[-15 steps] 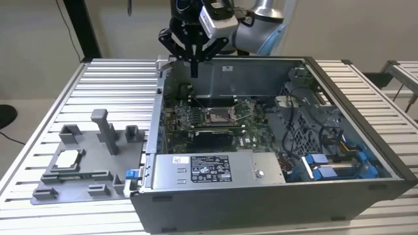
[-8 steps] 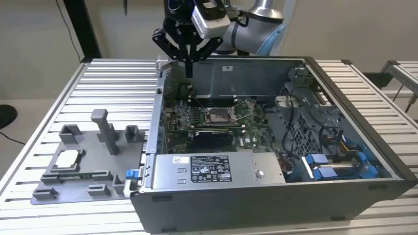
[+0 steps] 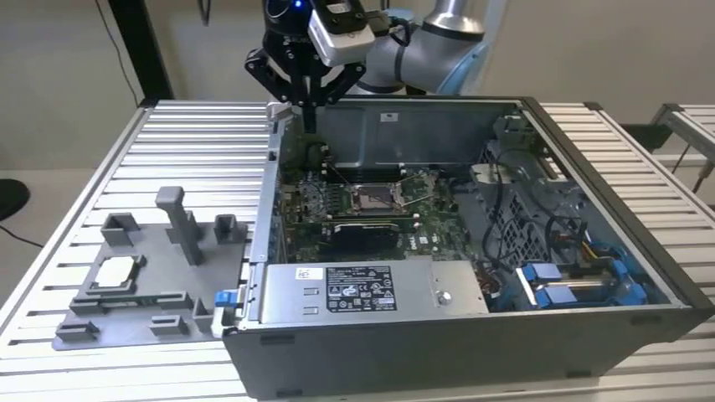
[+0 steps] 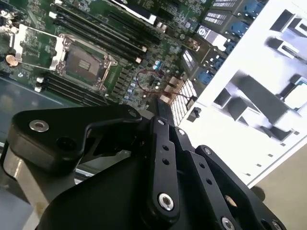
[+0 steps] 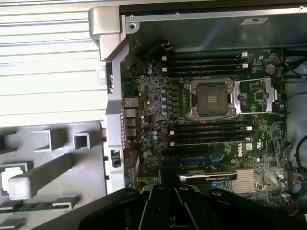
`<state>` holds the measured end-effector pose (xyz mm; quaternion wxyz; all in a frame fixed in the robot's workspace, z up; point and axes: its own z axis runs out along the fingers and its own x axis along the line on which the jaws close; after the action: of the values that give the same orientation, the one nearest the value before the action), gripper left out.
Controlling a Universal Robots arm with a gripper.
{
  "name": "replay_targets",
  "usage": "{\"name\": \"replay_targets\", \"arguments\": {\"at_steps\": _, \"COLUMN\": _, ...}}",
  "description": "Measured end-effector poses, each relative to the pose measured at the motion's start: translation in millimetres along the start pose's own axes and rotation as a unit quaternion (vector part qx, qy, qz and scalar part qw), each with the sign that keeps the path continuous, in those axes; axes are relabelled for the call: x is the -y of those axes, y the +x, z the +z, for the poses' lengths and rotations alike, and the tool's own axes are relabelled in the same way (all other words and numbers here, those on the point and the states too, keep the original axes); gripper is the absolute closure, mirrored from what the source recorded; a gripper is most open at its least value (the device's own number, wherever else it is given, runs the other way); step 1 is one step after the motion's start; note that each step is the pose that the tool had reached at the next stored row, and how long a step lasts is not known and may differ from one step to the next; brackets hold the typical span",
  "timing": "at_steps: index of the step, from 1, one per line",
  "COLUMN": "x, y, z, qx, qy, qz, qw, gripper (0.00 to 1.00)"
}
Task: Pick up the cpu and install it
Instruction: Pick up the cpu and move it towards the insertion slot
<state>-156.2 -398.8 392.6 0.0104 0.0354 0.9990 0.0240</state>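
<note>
Gripper (image 3: 310,126) hovers above case (image 3: 447,343) wall, jaws together, empty. Cpu (image 3: 115,272) flat in fixture tray (image 3: 134,316), well apart. Risk: low traverse clips wall or tray post (image 3: 179,222); skewed grip slips.

In the exterior view the arm (image 3: 414,59) reaches in from about one o'clock, its silver-grey wrist bent over. The black gripper (image 3: 310,124) hangs near eleven o'clock and points straight down toward six. In the second wrist view its fingers (image 4: 163,112) lie pressed together (nothing between them), tapering to one narrow tip.
</note>
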Motion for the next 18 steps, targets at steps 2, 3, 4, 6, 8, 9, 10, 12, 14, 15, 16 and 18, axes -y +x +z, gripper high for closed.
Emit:
{"name": "replay_targets", "arguments": {"at_steps": 2, "x": 0.3, "y": 3.8, "z": -0.1, "qx": 0.0, "qy": 0.0, "qz": 0.0, "qw": 1.0, "gripper": 1.0}}
{"name": "replay_targets", "arguments": {"at_steps": 3, "x": 0.4, "y": 5.5, "z": -0.2, "qx": 0.0, "qy": 0.0, "qz": 0.0, "qw": 1.0, "gripper": 1.0}}
{"name": "replay_targets", "arguments": {"at_steps": 4, "x": 0.5, "y": 7.4, "z": -0.2, "qx": -0.0001, "qy": 0.0, "qz": 0.0, "qw": 1.0, "gripper": 1.0}}
{"name": "replay_targets", "arguments": {"at_steps": 6, "x": 0.8, "y": 11.1, "z": -0.2, "qx": 0.0, "qy": 0.0, "qz": 0.0, "qw": 1.0, "gripper": 1.0}}
{"name": "replay_targets", "arguments": {"at_steps": 8, "x": 1.1, "y": 15.0, "z": -0.4, "qx": 0.0, "qy": 0.0, "qz": 0.0, "qw": 1.0, "gripper": 1.0}}
{"name": "replay_targets", "arguments": {"at_steps": 9, "x": 1.2, "y": 16.8, "z": -0.4, "qx": 0.0, "qy": 0.0, "qz": 0.0, "qw": 1.0, "gripper": 1.0}}
{"name": "replay_targets", "arguments": {"at_steps": 10, "x": 1.4, "y": 19.0, "z": -0.4, "qx": 0.0, "qy": 0.0, "qz": 0.0, "qw": 1.0, "gripper": 1.0}}
{"name": "replay_targets", "arguments": {"at_steps": 12, "x": 1.7, "y": 23.7, "z": -0.5, "qx": 0.0, "qy": 0.0, "qz": 0.0, "qw": 1.0, "gripper": 1.0}}
{"name": "replay_targets", "arguments": {"at_steps": 14, "x": 2.0, "y": 28.9, "z": -0.7, "qx": -0.0001, "qy": -0.0001, "qz": 0.0, "qw": 1.0, "gripper": 1.0}}
{"name": "replay_targets", "arguments": {"at_steps": 15, "x": 2.2, "y": 31.4, "z": -0.7, "qx": 0.0, "qy": -0.0001, "qz": 0.0, "qw": 1.0, "gripper": 1.0}}
{"name": "replay_targets", "arguments": {"at_steps": 16, "x": 2.4, "y": 34.0, "z": -0.8, "qx": 0.0, "qy": -0.0002, "qz": 0.0, "qw": 1.0, "gripper": 1.0}}
{"name": "replay_targets", "arguments": {"at_steps": 18, "x": 2.8, "y": 39.8, "z": -0.9, "qx": -0.0001, "qy": -0.0004, "qz": 0.0, "qw": 1.0, "gripper": 1.0}}
